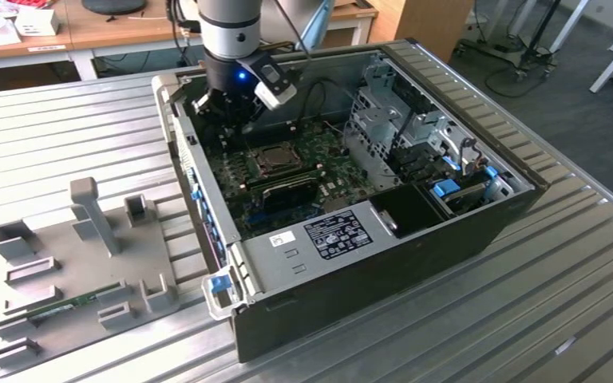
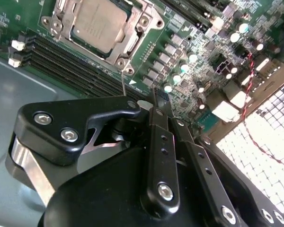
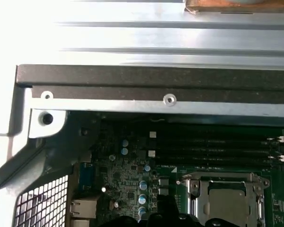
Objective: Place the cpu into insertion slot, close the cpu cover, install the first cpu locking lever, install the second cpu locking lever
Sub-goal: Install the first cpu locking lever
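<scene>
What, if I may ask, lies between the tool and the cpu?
In the second wrist view, the black memory slots cross the stretch between tool and cpu.

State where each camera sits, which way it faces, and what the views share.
Exterior view: off the arm, high, looking down into the open computer case; arm and gripper show.
Second wrist view: on the arm, looking past the gripper onto the motherboard.
First wrist view: on the arm, facing the case wall; a dark shape, perhaps the gripper.
Shared: all show the cpu under the cpu cover.
</scene>
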`<state>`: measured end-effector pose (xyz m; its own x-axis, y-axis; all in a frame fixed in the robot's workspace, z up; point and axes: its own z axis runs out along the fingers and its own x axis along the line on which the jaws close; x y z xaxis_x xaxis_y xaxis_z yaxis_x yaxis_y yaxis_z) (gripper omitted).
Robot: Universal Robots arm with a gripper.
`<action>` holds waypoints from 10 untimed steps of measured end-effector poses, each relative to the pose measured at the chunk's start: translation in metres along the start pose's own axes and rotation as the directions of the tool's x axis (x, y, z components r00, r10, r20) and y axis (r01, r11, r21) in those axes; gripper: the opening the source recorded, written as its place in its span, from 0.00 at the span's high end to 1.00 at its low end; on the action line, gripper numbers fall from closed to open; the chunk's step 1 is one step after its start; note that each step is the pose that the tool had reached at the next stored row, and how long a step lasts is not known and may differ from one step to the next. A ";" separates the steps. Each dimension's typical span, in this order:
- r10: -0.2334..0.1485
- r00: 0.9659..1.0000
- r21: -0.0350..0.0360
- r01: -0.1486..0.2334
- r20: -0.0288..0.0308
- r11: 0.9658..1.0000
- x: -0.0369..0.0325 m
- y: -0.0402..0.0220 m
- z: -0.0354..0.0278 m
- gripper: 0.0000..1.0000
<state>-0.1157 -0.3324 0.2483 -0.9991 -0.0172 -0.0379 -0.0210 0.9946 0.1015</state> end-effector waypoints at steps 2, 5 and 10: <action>0.000 1.000 -0.013 0.000 0.001 1.000 0.0010 0.0000 0.0003 0.89; 0.001 1.000 -0.037 -0.001 0.002 0.999 0.0024 0.0001 0.0005 0.89; 0.002 1.000 -0.064 -0.001 0.006 0.998 0.0041 0.0001 0.0006 0.89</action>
<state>-0.1198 -0.3323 0.2475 -0.9989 -0.0147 -0.0438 -0.0218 0.9861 0.1647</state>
